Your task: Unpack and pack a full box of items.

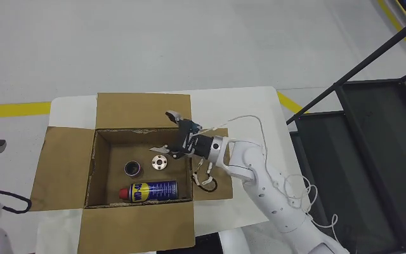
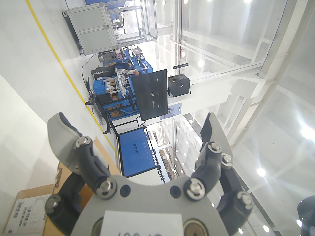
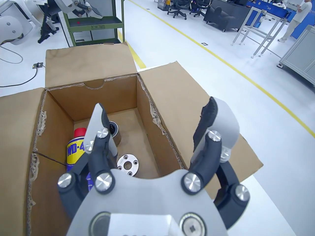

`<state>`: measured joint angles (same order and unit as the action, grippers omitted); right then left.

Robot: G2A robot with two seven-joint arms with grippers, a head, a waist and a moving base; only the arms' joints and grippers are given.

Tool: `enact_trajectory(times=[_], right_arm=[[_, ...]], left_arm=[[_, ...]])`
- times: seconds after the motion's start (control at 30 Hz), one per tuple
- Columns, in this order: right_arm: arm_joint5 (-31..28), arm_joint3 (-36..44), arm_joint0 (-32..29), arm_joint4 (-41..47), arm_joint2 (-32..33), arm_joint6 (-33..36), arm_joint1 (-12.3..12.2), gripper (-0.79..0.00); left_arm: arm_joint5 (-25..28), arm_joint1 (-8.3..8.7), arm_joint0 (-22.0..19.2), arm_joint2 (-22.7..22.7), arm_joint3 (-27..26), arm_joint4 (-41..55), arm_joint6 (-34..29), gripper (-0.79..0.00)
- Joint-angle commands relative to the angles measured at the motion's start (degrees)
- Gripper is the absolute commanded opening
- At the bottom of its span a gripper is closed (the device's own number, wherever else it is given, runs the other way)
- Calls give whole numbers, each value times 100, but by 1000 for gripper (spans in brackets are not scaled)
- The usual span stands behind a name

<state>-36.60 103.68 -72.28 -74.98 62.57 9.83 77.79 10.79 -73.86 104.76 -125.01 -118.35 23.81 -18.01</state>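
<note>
Top camera: we look straight down on the table (image 1: 254, 105) and open box (image 1: 143, 111) from well above. Right wrist camera sits close behind the right end effector (image 3: 155, 104), facing into that same box. Left wrist camera points up at the ceiling (image 2: 246, 50).

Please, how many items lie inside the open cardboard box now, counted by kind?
Blue and yellow spray can with red cap: 1
Round silver metal flange with holes: 1
Short dark hollow cylinder: 1
Total: 3
</note>
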Motion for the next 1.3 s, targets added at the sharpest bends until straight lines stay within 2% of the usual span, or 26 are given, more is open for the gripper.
enact_trajectory(times=[0.0,0.17,0.4,0.57,1.27], right_arm=[[-68,-9,-87,20,93,-187,-27,-34],[-236,-86,-335,-9,386,-734,-107,-3],[-272,-34,-797,-134,909,-1386,-230,-34],[-389,-64,-1136,-101,1278,-1898,-312,-15],[-437,-305,-2354,-1,2521,-3033,-569,0]], left_arm=[[0,0,0,0,0,0,0,0],[0,0,0,0,0,0,0,0],[0,0,0,0,0,0,0,0],[0,0,0,0,0,0,0,0],[0,0,0,0,0,0,0,0]])
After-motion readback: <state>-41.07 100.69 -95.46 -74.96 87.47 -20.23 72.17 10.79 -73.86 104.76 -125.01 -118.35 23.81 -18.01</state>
